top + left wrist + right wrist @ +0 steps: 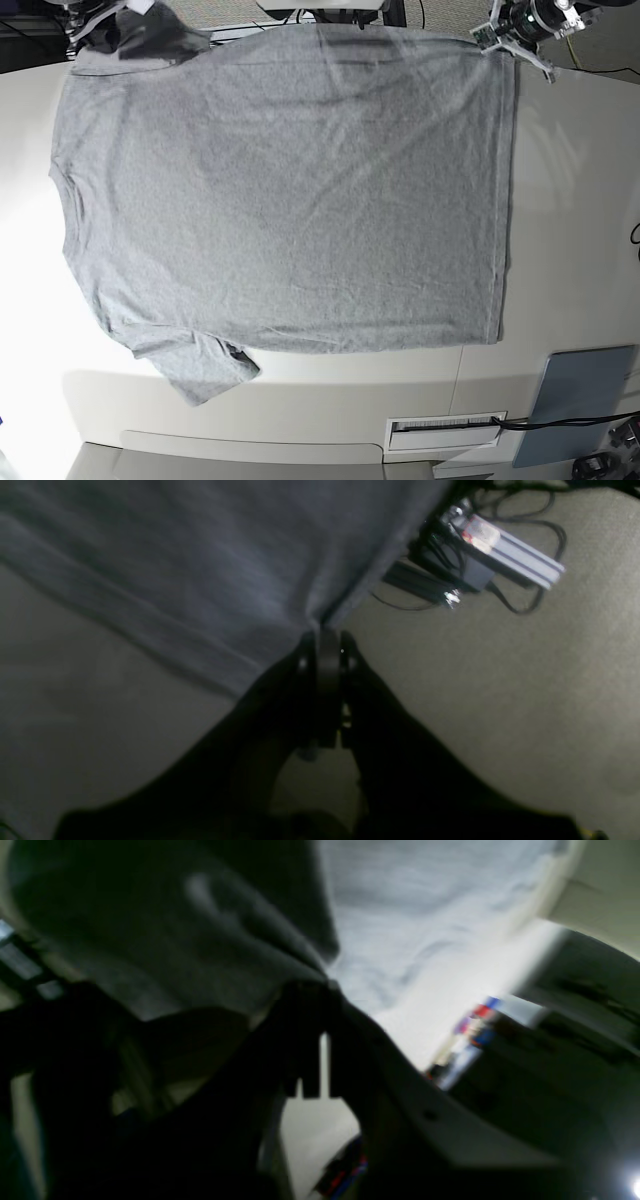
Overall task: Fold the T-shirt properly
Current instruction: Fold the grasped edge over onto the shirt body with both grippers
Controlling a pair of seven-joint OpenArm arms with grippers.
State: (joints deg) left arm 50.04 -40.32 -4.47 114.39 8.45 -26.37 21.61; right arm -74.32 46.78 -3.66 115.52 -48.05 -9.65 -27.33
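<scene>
Presently both jaws are pinched on the T-shirt (290, 190): left gripper (497, 42) at a hem corner, right gripper (100, 22) by the sleeve; the shirt lies spread from that shared edge across the desk (570, 200).

Base view bright & sharp w/ glare washing out table (30, 290) at left, while both wrist views are dim, motion-blurred, w/ near-black foregrounds & a light flare bottom-right in right wrist.
</scene>
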